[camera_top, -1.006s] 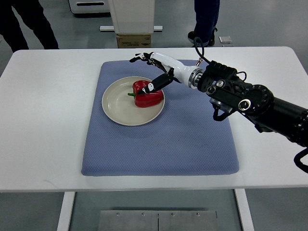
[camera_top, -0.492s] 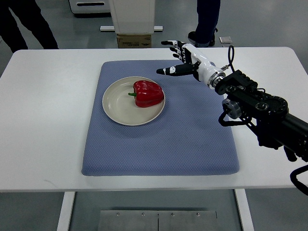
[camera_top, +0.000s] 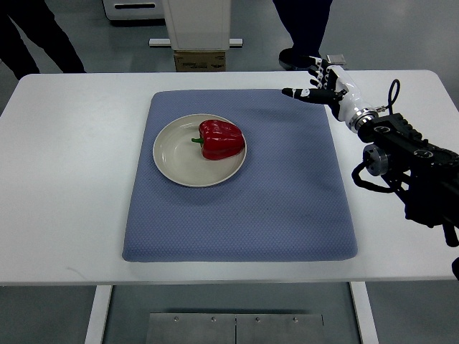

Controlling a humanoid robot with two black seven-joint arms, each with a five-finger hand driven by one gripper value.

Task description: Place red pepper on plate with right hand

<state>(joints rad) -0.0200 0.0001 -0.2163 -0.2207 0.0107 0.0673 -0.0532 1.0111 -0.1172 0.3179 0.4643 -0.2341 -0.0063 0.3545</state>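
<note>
The robot's right hand (camera_top: 324, 82) is glossy white with black-tipped fingers (camera_top: 290, 92); a silver wrist ring joins a bulky black forearm (camera_top: 412, 161) with round joint caps and looping black cables.

Glossy red pepper (camera_top: 221, 139) on a smooth matt plate (camera_top: 176, 162), over a textured cloth mat (camera_top: 272, 208).

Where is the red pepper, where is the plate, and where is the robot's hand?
red pepper (camera_top: 221, 139), top view, middle of its red body.
plate (camera_top: 174, 154), top view, bare left part of the dish.
right hand (camera_top: 328, 83), top view, middle of the hand, fingers spread.
</note>
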